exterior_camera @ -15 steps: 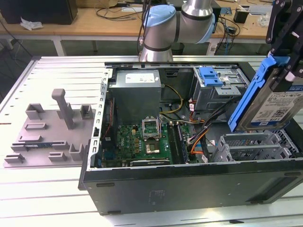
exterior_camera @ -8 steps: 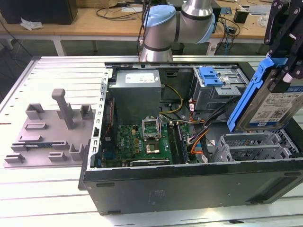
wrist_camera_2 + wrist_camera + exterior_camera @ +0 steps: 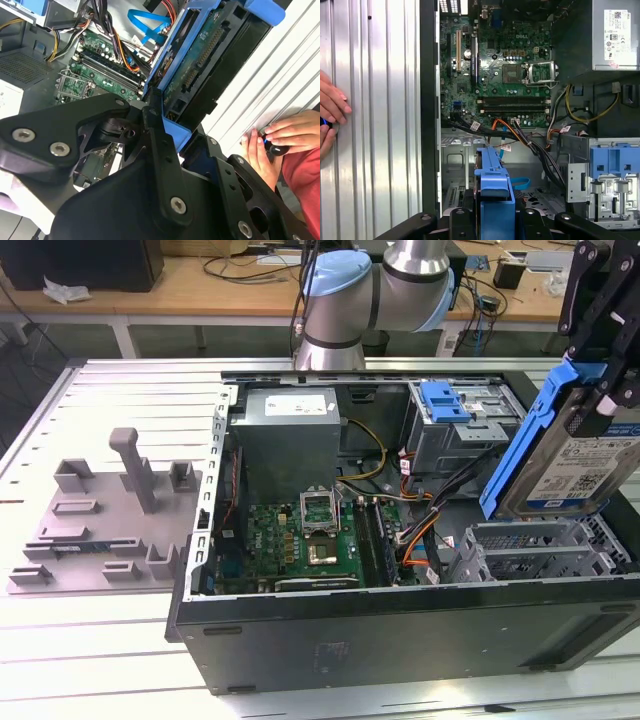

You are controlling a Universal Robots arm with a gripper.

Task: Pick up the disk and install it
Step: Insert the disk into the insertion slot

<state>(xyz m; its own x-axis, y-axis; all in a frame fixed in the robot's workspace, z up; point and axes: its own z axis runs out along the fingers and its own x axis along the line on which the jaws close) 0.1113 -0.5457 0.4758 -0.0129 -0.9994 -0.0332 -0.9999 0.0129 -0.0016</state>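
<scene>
The black linkage gripper [image 3: 600, 390] is clamped on the disk [image 3: 570, 465], a flat silver hard drive with a white-and-blue label clipped in a blue plastic carrier frame. It holds the disk steeply tilted in the air above the open black desktop computer case [image 3: 400, 630], over the case's end at the exterior view's right. In the second wrist view, the gripper's black fingers [image 3: 157, 145] press on the carrier's blue edge, and the drive's green circuit-board underside faces the camera.

Inside the case, below the disk, sits a silver sheet-metal drive bay [image 3: 540, 545]. A green motherboard [image 3: 310, 530] lies on the case floor, with a grey box-shaped power supply [image 3: 290, 435] next to it. A metal drive cage topped by a blue plastic bracket [image 3: 445, 400] stands at the case's far wall.

The case rests on a ribbed grey metal table [image 3: 120, 660]. A grey moulded fixture plate [image 3: 100, 530] lies outside the case on the exterior view's left. A person's hand [image 3: 272, 140] rests on the table just outside the case wall.
</scene>
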